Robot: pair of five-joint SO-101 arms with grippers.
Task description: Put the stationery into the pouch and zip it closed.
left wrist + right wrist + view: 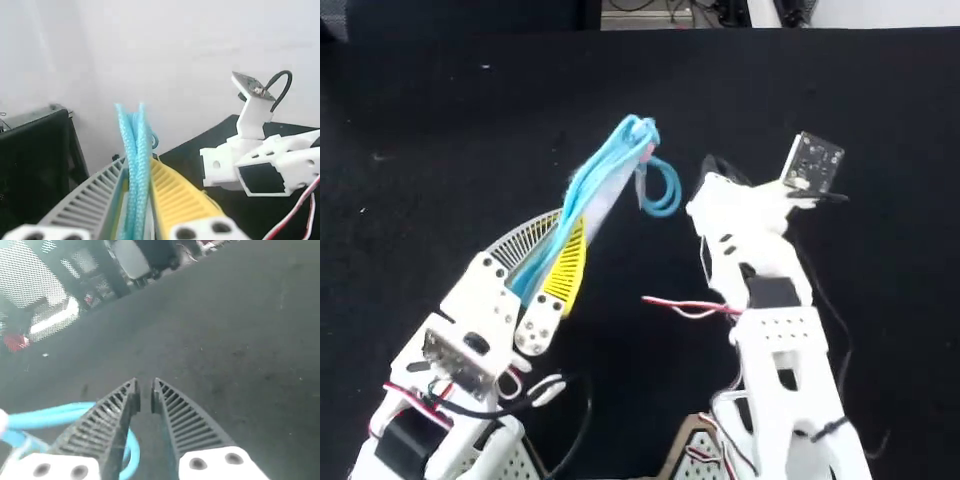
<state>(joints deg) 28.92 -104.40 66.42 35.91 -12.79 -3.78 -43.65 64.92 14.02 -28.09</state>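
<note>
Black table [440,110], white wall [175,50] behind; left gripper [136,167] tight around blue pouch [610,170], right gripper [145,390] barely ajar, empty

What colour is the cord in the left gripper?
The cord is light blue, clearest in the left wrist view.

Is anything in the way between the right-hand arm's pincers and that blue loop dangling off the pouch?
Nothing visible is. The right gripper sits right beside the blue loop, which curls past one of its fingers over the black table. The left gripper holds the pouch up by its other end.
</note>
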